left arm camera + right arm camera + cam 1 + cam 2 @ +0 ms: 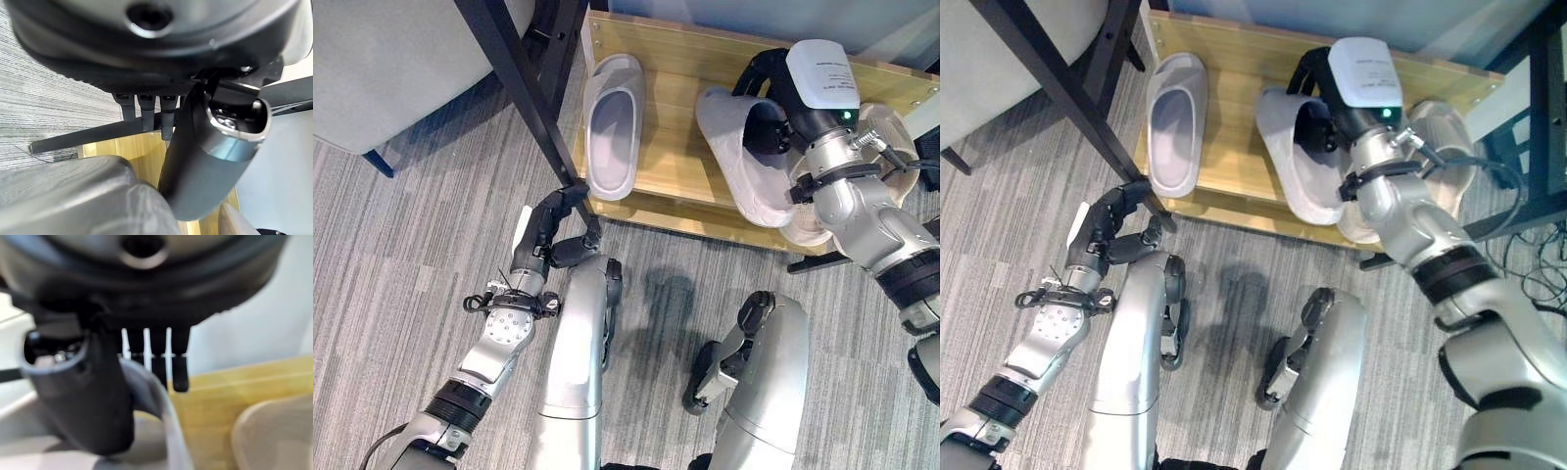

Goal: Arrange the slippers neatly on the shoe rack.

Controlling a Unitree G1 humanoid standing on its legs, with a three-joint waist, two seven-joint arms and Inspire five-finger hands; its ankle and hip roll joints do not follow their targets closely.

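Observation:
One grey slipper point(612, 127) lies flat on the left part of the wooden shelf point(675, 186) of the shoe rack. A second grey slipper point(744, 166) rests tilted in the shelf's middle. My right hand point(766, 73) is shut on its strap point(156, 396), with the thumb inside the opening and the fingers over the top. A beige slipper point(891, 122) lies to the right, partly behind my right forearm. My left hand point(548, 230) hovers by the shelf's front left corner, fingers open, holding nothing.
A black metal leg point(519, 78) slants down to the shelf's front left corner, close to my left hand. A grey seat point(391, 59) stands at the far left. Striped grey carpet point(401, 245) lies in front of the rack.

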